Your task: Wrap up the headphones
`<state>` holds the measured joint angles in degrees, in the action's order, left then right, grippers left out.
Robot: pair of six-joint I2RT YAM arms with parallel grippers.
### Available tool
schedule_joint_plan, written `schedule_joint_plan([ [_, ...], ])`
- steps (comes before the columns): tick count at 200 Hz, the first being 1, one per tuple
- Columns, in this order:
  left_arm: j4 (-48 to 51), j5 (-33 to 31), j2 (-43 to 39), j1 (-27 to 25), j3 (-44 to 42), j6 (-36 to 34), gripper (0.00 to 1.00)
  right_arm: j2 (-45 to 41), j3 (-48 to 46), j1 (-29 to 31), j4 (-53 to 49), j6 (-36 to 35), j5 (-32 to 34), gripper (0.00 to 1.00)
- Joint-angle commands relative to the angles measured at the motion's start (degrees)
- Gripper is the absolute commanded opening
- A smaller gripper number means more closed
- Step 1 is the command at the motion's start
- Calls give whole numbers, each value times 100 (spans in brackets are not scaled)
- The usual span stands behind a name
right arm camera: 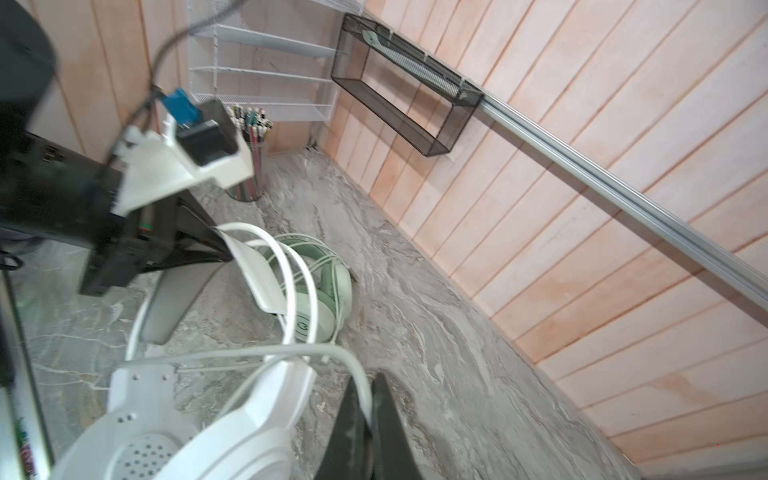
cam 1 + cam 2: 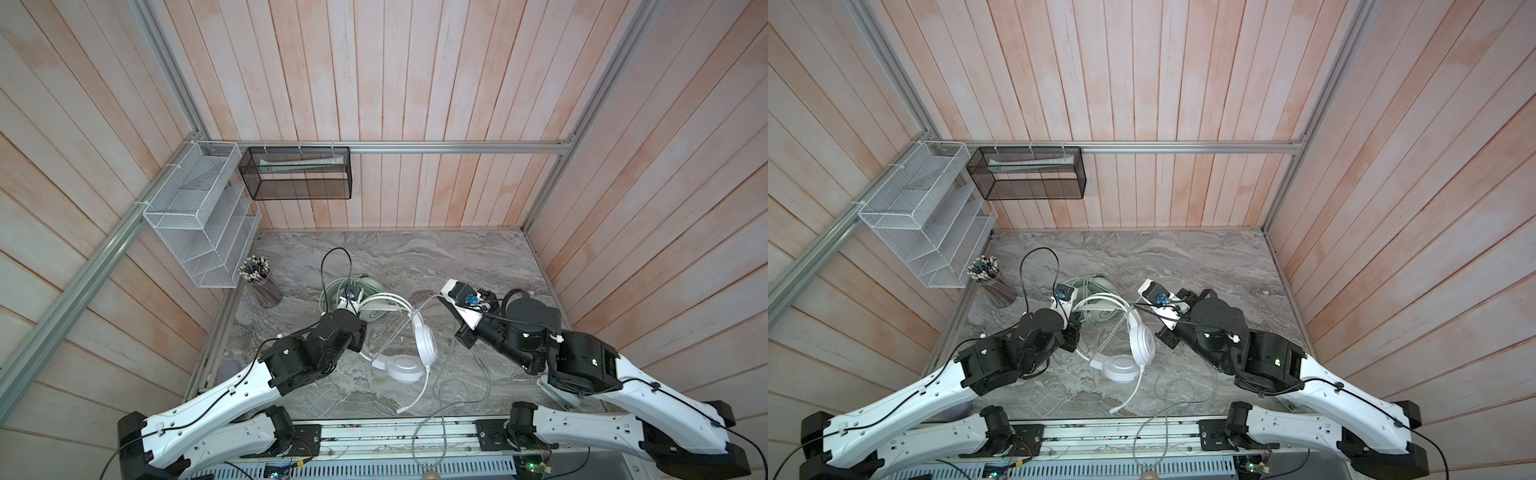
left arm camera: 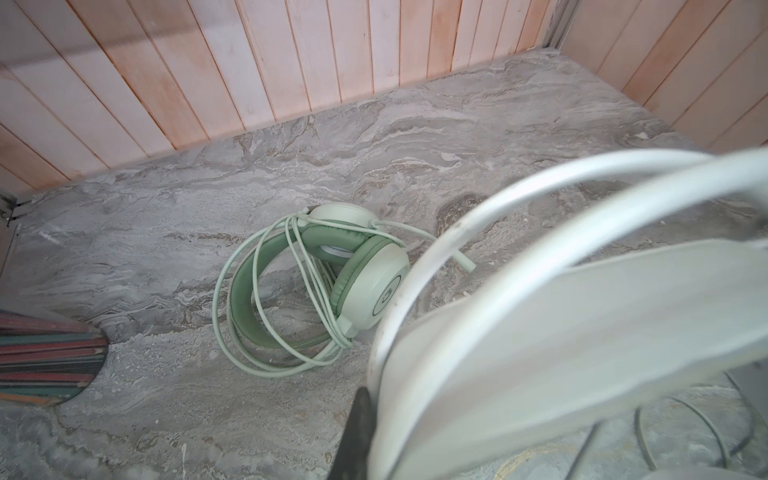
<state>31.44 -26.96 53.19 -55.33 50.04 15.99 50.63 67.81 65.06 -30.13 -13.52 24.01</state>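
- The left gripper (image 1: 218, 245) is clenched on the headband (image 3: 582, 316) of the white headset (image 2: 424, 345), which stands propped up at mid-table.
- The right gripper (image 1: 370, 419) is pinched down on that headset's grey cable (image 1: 249, 352), just right of the earcups.
- The mint green headset (image 3: 332, 282) lies on the far left of the tabletop (image 2: 415, 257) with its cord looped round it; it looks finished.
- So the white set looks like the one being wound.
- To do it well, the left should stay the anchor while the right carries the cable round the band in even, snug turns.
- Slack has to feed through gently, because a lot of it trails towards the near edge.
- The mic boom (image 2: 419, 395) sticks out on the near side and could snag a loop.
- The pencil cup (image 2: 262, 282) at far left needs a wide berth.
- Hard to make out:
  - The cable's plug end drops past the near edge, out of sight.
  - In both top views the left wrist camera covers part of the green set.
  - Neither grip point shows clearly from above.
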Motion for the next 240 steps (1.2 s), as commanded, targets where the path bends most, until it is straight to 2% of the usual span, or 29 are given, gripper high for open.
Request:
schedule_joint_plan([
  [1, -115, 354, -273, 14, -141, -371, 0, 103, -109, -452, 378, -30, -200, 0],
  [43, -79, 629, -590, 14, -299, -373, 0, 375, -266, -1294, 797, 174, -722, 0],
  [82, -134, 815, -739, 14, -340, -345, 0, 518, -399, -1404, 1087, 460, -1231, 0],
  [121, -94, 609, -945, 14, -126, -44, 0, 348, -1144, -1479, 1599, 703, -859, 0],
  [124, -104, 631, -976, 193, -100, 15, 0, 351, -1200, -1494, 1623, 731, -856, 0],
  [161, -244, 1778, -1169, 804, 304, 538, 0, 464, -1594, -1580, 1858, 969, -792, 0],
  [204, -326, 2491, -1065, 849, 733, 971, 0, 404, -1747, -1590, 2198, 1122, -1121, 0],
  [240, -413, 2883, -1024, 851, 947, 1328, 0, 316, -1841, -1586, 2301, 1155, -1390, 6],
])
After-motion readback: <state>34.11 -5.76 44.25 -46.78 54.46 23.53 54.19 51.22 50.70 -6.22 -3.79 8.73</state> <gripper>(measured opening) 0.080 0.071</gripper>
